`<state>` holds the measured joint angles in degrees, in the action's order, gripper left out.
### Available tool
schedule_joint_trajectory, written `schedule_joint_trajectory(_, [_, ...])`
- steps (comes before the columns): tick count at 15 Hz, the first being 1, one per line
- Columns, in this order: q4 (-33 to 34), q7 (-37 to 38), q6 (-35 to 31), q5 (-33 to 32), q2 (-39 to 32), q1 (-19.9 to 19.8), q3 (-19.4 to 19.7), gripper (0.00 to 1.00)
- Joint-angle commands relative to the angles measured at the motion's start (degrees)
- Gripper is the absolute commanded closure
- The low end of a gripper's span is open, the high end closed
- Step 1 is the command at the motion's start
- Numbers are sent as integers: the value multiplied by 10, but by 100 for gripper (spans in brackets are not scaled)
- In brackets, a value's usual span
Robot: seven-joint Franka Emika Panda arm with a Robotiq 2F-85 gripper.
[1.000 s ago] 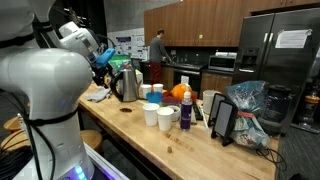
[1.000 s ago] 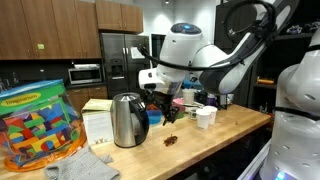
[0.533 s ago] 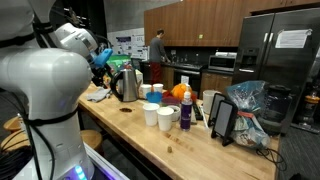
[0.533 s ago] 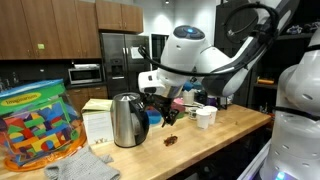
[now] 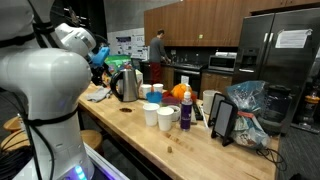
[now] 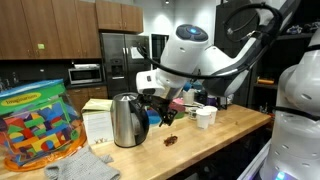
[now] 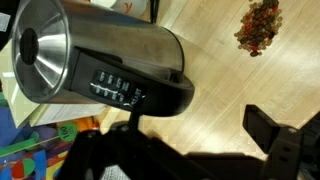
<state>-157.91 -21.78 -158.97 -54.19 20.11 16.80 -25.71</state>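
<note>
A steel electric kettle with a black handle fills the upper left of the wrist view. It stands on the wooden counter in both exterior views. My gripper is open and empty, just beside the kettle's handle side. One finger shows at the right and the other is dark under the handle. The gripper hangs close to the kettle in both exterior views. A small brown crumb pile lies on the counter nearby.
White cups and a blue cup stand mid-counter, with a black tablet and a plastic bag beyond. A tub of coloured blocks, a box and a cloth sit near the kettle. A person stands in the kitchen behind.
The arm has shifted only slightly by the kettle. The gripper stays open and the kettle has not moved.
</note>
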Motion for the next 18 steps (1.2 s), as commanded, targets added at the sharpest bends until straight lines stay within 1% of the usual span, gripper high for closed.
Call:
schedule_joint_trajectory(1, [2, 25, 3, -36, 9, -18, -10, 0])
schedule_joint_trajectory(9, [7, 45, -1, -72, -1, -34, -10, 0])
schedule_joint_trajectory(14, [13, 56, -2, -87, -7, -34, -11, 0])
schedule_joint_trajectory(18, [12, 59, -2, -86, -9, -32, -10, 0])
